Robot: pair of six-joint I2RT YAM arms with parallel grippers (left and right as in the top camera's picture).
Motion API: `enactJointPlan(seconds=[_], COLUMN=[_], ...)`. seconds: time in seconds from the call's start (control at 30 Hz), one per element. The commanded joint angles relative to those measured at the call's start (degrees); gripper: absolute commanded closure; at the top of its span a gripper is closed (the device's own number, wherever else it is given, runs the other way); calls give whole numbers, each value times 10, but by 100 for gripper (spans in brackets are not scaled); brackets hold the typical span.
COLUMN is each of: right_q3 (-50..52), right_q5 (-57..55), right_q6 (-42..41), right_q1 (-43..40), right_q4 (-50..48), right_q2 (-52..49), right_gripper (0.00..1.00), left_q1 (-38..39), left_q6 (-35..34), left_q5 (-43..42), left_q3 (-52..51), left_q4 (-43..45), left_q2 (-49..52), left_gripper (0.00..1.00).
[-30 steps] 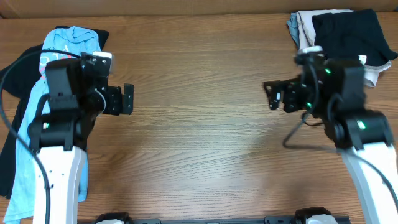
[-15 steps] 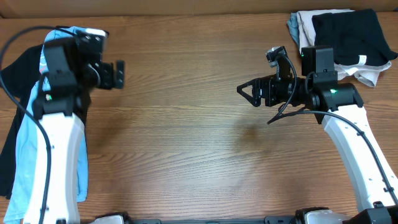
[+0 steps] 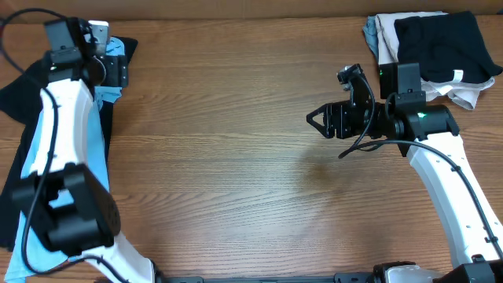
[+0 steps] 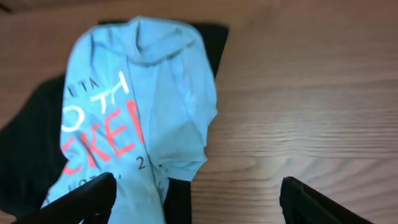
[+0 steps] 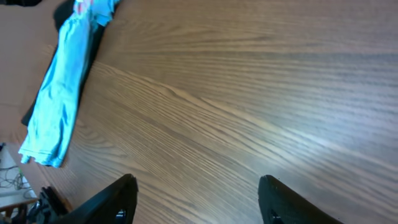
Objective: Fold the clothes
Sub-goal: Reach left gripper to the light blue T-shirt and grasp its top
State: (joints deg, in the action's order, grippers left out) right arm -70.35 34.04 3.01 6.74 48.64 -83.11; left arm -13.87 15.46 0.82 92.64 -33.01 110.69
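Observation:
The clothes, a light blue T-shirt (image 3: 30, 181) with white and red-orange lettering, lie bunched in a long strip along the table's left edge, partly under my left arm. In the left wrist view the printed part of the T-shirt (image 4: 140, 106) is at the left. My left gripper (image 3: 119, 71) hovers over the shirt's far end. The left gripper (image 4: 196, 200) is open with nothing between its fingers. My right gripper (image 3: 318, 122) is open above bare wood right of centre. The right gripper (image 5: 199, 200) faces left, and the T-shirt (image 5: 62, 93) shows far off.
A black garment (image 3: 14, 94) lies under the blue shirt at the left, and this black garment (image 4: 25, 143) also shows beside the lettering. A second pile sits at the back right corner: a black garment (image 3: 440, 39) on white and grey ones (image 3: 383, 31).
My left arm has swung back and left until its gripper is over the shirt's far end. The right arm reached toward the centre, then held. Both jaws have narrowed a little.

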Motion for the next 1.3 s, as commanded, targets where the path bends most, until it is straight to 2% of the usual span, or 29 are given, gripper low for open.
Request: enactJointPlan(seconds=[0.0,0.17,0.37,0.47,0.83,1.1,1.2,1.27], right_q3=[-18,-18,-18,-18,-18,-18,-18,-18], right_q5=[-15,-15,-19,-19,-19,-19,-19,-19], right_q6=[0,0,0,-2,-2,-2,-2,-2], right_q1=[0,0,0,0,0,0,0,0], right_q4=[2,1,2,1,1,-2,-3,-3], right_q2=[2,2,2,2,2,1,1,2], right_gripper=[36,38,39,42,48,53,54,54], left_q1=[1,1,1,1,0,0,0,0], left_q6=[24,25,25,25,21,7,6,6], left_q5=[42,42,40,41,52,85,89,95], left_q3=[18,18,18,18,18,18,18,19], left_q4=[10,18,31,38,79,83,83,82], left_q2=[38,83,131,149,183,199,199,199], left_gripper=[17,26,30,36,52,60,68,85])
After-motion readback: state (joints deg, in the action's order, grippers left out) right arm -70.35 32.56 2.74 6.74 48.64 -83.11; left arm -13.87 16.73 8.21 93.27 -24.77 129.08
